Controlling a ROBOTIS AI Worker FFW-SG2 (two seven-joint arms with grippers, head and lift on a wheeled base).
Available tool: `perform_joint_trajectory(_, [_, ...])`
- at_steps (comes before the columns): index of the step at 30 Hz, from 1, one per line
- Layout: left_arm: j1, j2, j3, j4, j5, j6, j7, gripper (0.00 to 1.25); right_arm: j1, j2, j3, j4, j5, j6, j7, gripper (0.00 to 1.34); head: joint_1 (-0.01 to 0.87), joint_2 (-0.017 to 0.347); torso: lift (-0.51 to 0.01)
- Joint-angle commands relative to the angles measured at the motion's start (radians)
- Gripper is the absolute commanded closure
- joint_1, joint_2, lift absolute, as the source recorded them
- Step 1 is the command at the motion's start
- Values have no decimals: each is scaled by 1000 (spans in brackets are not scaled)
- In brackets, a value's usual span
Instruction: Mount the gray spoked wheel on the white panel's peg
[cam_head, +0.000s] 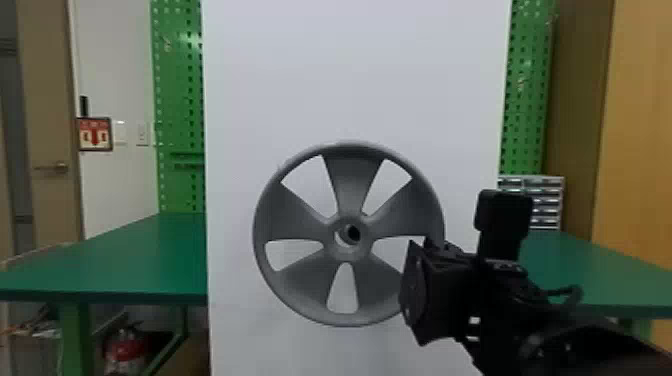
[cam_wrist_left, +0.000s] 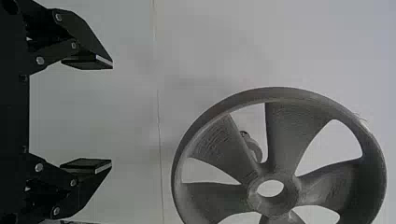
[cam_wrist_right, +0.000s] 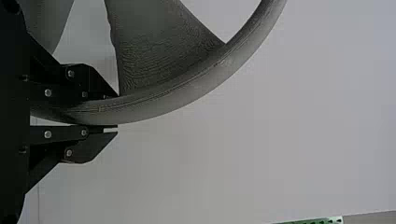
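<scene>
In the head view my right gripper (cam_head: 425, 290) is at the lower right of the gray spoked wheel (cam_head: 347, 182), which stands upright before the white panel (cam_head: 350, 70). The right wrist view has the right gripper (cam_wrist_right: 116, 112) shut on the rim of the wheel (cam_wrist_right: 154, 60), one finger on each side. A dark round spot lies inside the hub hole in the head view. In the left wrist view the peg (cam_wrist_left: 252, 145) appears behind the wheel (cam_wrist_left: 299, 135), through a gap between spokes, off the hub hole. My left gripper (cam_wrist_left: 111, 115) is open, apart from the wheel, nothing between its fingers.
Green tables (cam_head: 125, 260) flank the panel on both sides, with green pegboards (cam_head: 180, 100) behind. A small drawer cabinet (cam_head: 547, 200) stands at the right, behind the right arm.
</scene>
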Motion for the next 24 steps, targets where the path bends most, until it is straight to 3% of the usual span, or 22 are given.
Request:
perform_joint_trajectory(1, [-4, 2, -1, 0, 2, 1, 0, 496, -5, -5, -8, -3, 1, 2, 0, 1243, 123, -8, -403])
perform_joint_trajectory(24, [-5, 2, -4, 1, -2, 2, 0, 496, -10, -11, -20, -3, 12, 7, 0, 1243, 123, -8, -403])
